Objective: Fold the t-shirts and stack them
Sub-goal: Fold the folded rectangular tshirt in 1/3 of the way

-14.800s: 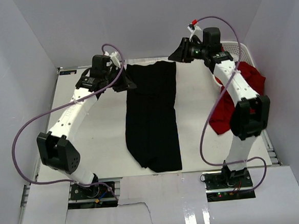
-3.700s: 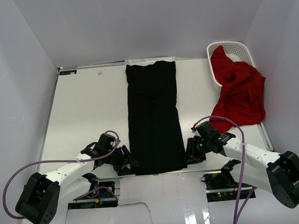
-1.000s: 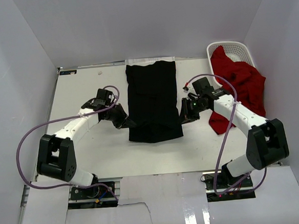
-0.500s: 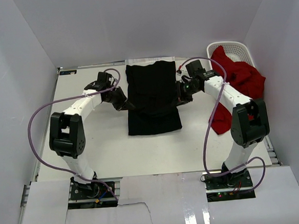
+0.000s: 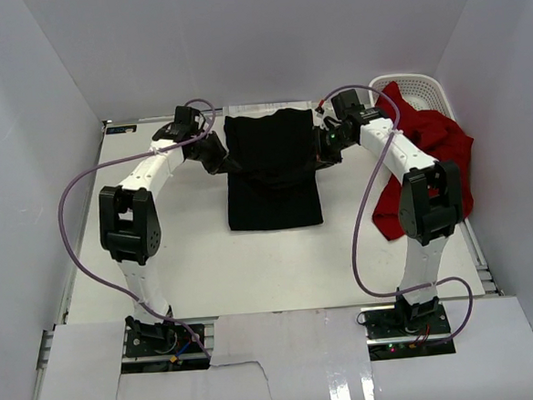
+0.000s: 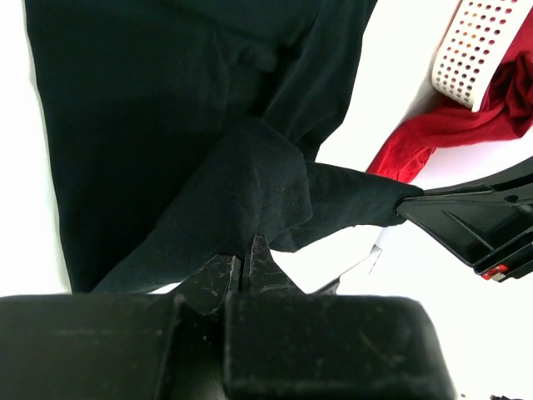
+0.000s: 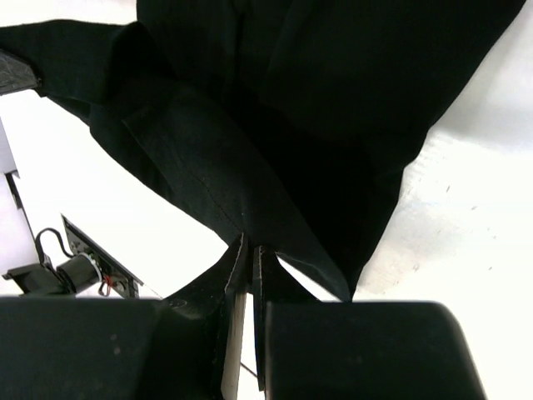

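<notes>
The black t-shirt (image 5: 272, 172) lies folded lengthwise in the middle of the table, its near half doubled over towards the far end. My left gripper (image 5: 224, 162) is shut on the shirt's left corner (image 6: 250, 167), lifted off the table. My right gripper (image 5: 319, 152) is shut on the right corner (image 7: 191, 158), also lifted. In the left wrist view the cloth stretches across to the right gripper (image 6: 475, 221). The red t-shirt (image 5: 424, 157) hangs crumpled out of the basket at the far right; it also shows in the left wrist view (image 6: 450, 133).
A white lattice basket (image 5: 423, 86) stands at the far right corner, also in the left wrist view (image 6: 475, 42). White walls enclose the table (image 5: 160, 244). Purple cables loop from both arms.
Both grippers have carried the black shirt's near hem towards the far end, folding the shirt over itself; the visible cloth is now about half as long.
</notes>
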